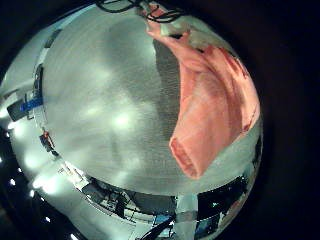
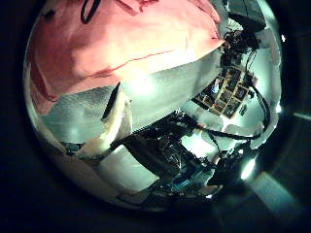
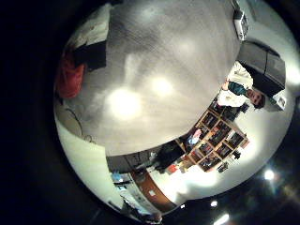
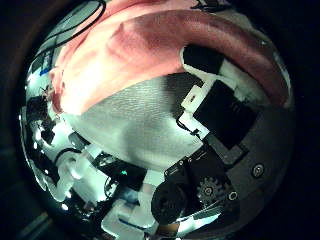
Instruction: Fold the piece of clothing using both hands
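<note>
My right hand (image 4: pixel 215 95) curled its black and white fingers (image 4: pixel 205 62) round a fold of the soft salmon-pink cloth garment (image 1: pixel 210 100), which hung lifted above the grey woven table (image 1: pixel 100 100). I could not tell how my left hand's fingers stood.

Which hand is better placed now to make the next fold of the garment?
The right hand, probably: its fingers curl into a fold of the garment. The left hand is near it too, but no grip shows there.
</note>
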You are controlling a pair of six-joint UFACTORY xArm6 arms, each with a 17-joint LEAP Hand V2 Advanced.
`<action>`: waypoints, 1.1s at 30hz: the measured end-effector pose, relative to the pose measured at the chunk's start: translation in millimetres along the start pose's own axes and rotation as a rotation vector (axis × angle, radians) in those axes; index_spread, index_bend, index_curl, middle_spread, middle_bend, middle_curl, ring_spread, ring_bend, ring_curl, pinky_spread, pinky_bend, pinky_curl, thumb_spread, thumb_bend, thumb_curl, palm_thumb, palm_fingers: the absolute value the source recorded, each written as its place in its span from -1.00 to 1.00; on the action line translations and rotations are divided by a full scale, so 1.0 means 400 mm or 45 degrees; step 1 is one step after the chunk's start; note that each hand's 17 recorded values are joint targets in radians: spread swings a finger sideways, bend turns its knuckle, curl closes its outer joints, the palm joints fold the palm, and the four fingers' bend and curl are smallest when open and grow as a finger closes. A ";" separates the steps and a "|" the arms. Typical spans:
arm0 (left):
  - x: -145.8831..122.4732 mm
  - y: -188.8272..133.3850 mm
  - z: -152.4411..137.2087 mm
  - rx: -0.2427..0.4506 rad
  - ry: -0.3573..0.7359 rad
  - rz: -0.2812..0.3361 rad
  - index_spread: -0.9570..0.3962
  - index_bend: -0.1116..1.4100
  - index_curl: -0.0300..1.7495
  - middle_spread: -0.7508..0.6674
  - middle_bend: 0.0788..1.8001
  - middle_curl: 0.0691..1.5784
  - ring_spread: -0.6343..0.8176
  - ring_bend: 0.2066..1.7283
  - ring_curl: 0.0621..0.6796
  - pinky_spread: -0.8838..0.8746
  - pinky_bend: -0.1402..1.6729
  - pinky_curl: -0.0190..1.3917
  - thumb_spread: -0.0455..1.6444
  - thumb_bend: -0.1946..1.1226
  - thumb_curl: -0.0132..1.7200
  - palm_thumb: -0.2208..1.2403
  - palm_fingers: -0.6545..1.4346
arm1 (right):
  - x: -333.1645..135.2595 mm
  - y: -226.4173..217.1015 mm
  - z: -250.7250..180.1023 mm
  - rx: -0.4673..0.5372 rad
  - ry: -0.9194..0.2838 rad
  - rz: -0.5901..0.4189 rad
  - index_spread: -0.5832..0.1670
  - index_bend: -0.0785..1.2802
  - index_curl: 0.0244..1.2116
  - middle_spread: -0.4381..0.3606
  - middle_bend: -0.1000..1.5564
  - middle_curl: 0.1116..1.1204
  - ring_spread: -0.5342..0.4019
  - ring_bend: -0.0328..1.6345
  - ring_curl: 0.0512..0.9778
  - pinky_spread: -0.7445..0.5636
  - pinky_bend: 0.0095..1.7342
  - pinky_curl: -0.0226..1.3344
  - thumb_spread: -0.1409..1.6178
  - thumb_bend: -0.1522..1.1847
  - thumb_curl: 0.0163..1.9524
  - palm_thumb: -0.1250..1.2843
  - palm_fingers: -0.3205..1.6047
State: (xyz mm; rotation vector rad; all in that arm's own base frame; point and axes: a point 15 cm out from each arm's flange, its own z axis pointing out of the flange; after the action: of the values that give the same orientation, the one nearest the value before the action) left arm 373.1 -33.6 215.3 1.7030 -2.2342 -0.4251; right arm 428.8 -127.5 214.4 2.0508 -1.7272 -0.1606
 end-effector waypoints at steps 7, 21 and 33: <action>0.056 -0.012 0.020 0.026 0.021 0.031 0.41 -0.61 -0.49 0.37 -0.89 -0.67 0.40 -0.50 -0.55 0.40 -0.53 -0.45 0.49 -0.73 -0.58 -0.05 -0.19 | 0.058 0.056 -0.036 0.076 -0.027 0.067 -0.30 0.73 0.45 -0.46 0.60 0.67 -0.47 0.63 0.62 -0.28 0.41 0.36 0.37 -0.74 -0.35 0.71 0.33; 0.053 -0.009 0.003 0.076 0.050 0.011 0.41 -0.61 -0.50 0.36 -0.88 -0.67 0.39 -0.48 -0.54 0.39 -0.53 -0.45 0.50 -0.73 -0.58 -0.05 -0.18 | -0.294 0.127 -0.380 0.636 -0.095 -0.252 -0.22 0.77 0.49 -0.41 0.66 0.70 -0.46 0.65 0.76 -0.23 0.40 0.54 0.38 -0.78 -0.25 0.72 0.32; -0.201 0.105 -0.103 0.221 0.094 -0.240 0.39 -0.61 -0.51 0.35 -0.88 -0.67 0.37 -0.49 -0.56 0.38 -0.52 -0.46 0.50 -0.73 -0.58 -0.05 -0.17 | -0.686 0.095 -0.560 0.737 -0.026 -0.619 -0.17 0.75 0.49 -0.35 0.66 0.68 -0.45 0.62 0.80 -0.21 0.36 0.61 0.36 -0.78 -0.20 0.71 0.35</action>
State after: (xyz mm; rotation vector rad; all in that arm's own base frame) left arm 373.3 52.7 265.4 1.9928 -2.1207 -0.2107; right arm 419.9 190.2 375.8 2.8751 -1.3508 0.1971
